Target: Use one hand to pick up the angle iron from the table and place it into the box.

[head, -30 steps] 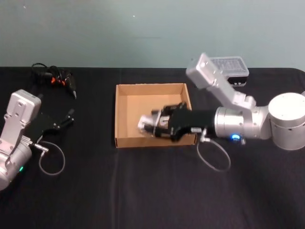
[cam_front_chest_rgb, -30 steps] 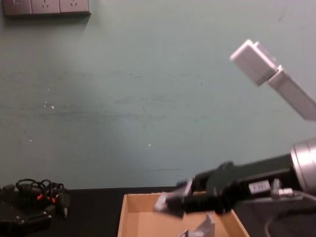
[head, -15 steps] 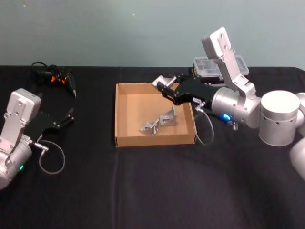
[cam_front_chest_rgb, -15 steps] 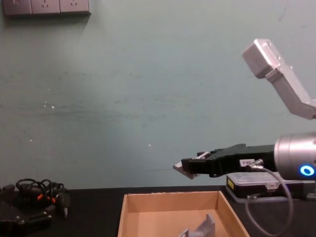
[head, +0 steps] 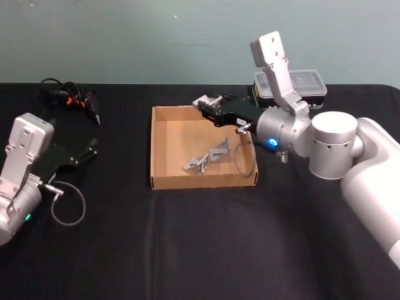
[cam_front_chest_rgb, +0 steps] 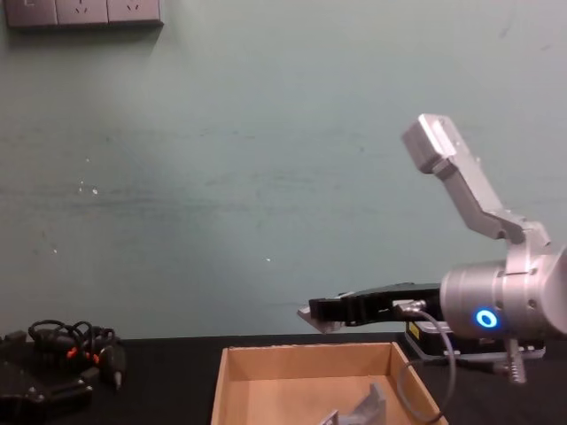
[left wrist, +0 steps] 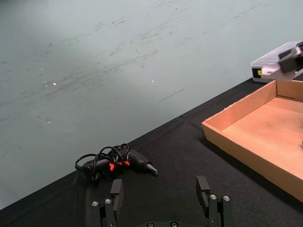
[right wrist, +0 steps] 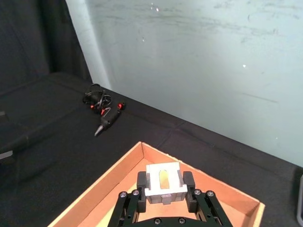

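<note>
**Head view:** The box [head: 152, 150] sits mid-desk [head: 187, 250]. Two angle irons [head: 206, 159] lie inside it, touching each other, toward the near right part of the floor. So these two pieces are already where they belong. The right pincer [head: 203, 102] is stretched out level above the box's far wall, a pale piece at its tip. The left pincer [head: 87, 153] rests low on the desk, well to the left of the box, out of the way. A glue gun with tangled cord [head: 72, 100] lies in the far left corner. A clear-lidded case [head: 300, 84] stands behind the right arm.

**Left wrist view:** The left pincer [left wrist: 160, 184] stands wide and holds nothing. It points toward the glue gun [left wrist: 116, 163], with the box [left wrist: 236, 142] off to one side.

**Right wrist view:** The right pincer [right wrist: 163, 182] is closed narrow around a grey slotted piece [right wrist: 163, 187]. I judge this to be another angle iron, though it could be part of the tool. It hangs over the box [right wrist: 94, 196], so a release here would likely drop it inside.

**Chest view:** The right pincer [cam_front_chest_rgb: 310, 314] hovers clear above the box [cam_front_chest_rgb: 301, 363]. This height keeps it off the walls. An angle iron [cam_front_chest_rgb: 368, 405] leans on the floor below.
</note>
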